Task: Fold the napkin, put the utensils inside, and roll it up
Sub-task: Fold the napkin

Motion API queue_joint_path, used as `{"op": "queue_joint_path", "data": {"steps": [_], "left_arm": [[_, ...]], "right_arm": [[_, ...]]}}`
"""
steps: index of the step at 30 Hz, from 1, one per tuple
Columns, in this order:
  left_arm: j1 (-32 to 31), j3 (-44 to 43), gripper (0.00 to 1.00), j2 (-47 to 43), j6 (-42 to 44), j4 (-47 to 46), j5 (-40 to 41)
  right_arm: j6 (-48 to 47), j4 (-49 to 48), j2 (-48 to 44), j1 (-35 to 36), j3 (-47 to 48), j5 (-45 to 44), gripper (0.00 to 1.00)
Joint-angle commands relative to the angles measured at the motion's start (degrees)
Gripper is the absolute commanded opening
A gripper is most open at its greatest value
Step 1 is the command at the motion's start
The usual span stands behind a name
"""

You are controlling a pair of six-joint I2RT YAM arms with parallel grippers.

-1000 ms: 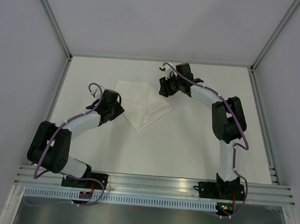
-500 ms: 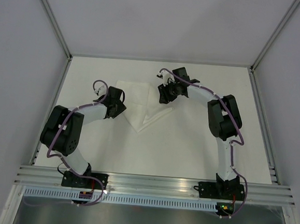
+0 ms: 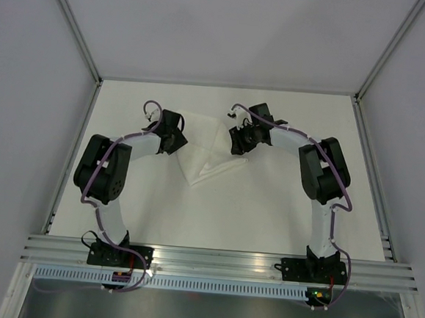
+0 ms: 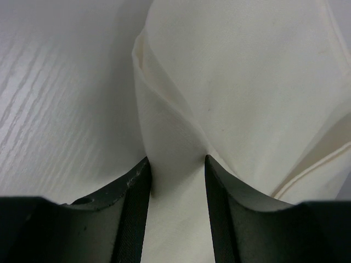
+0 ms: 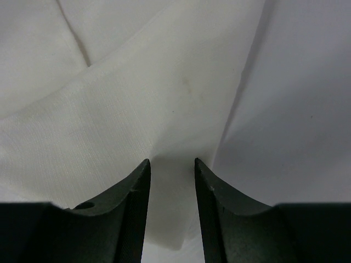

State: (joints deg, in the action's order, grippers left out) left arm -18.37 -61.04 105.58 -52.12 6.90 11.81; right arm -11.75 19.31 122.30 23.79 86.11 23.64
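White table [image 3: 267,215] carries the napkin [image 3: 207,150], its edges under the left tool [image 4: 175,162] and right tool [image 5: 171,163].

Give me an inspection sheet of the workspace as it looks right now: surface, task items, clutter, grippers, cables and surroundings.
Surface: white table, faint wood grain.
Job's things: napkin partly folded, layers overlapping; no utensils seen.
Clutter: nothing seen.
Grippers: left gripper part open at the napkin's left fold; right gripper part open at its right edge.
Cables: purple cables run along both arms, looping above the wrists.
Surroundings: plain walls on three sides; aluminium rail at the near edge carries both bases.
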Motion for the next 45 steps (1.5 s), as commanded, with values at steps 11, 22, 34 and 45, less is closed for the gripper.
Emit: {"op": "queue_joint_path", "data": {"steps": [11, 22, 34, 45], "left_arm": [[0.1, -14.3, 0.47, 11.9, 13.0, 2.2, -14.0], [-0.6, -18.6, 0.48, 14.1, 15.0, 2.3, -18.3], [1.8, -15.3, 0.58, -1.9, 18.4, 2.9, -18.8], [1.9, -3.1, 0.59, -22.4, 20.0, 3.2, -18.8]], "right_arm": [[11.3, -2.8, -11.7, -0.3, -16.9, -0.2, 0.44], [14.6, -3.4, -14.5, -0.6, -19.4, -1.3, 0.44], [12.3, -3.0, -23.6, -0.7, -16.6, -5.7, 0.57], [-4.3, -6.9, -32.5, 7.0, -20.5, -16.8, 0.61]]}}
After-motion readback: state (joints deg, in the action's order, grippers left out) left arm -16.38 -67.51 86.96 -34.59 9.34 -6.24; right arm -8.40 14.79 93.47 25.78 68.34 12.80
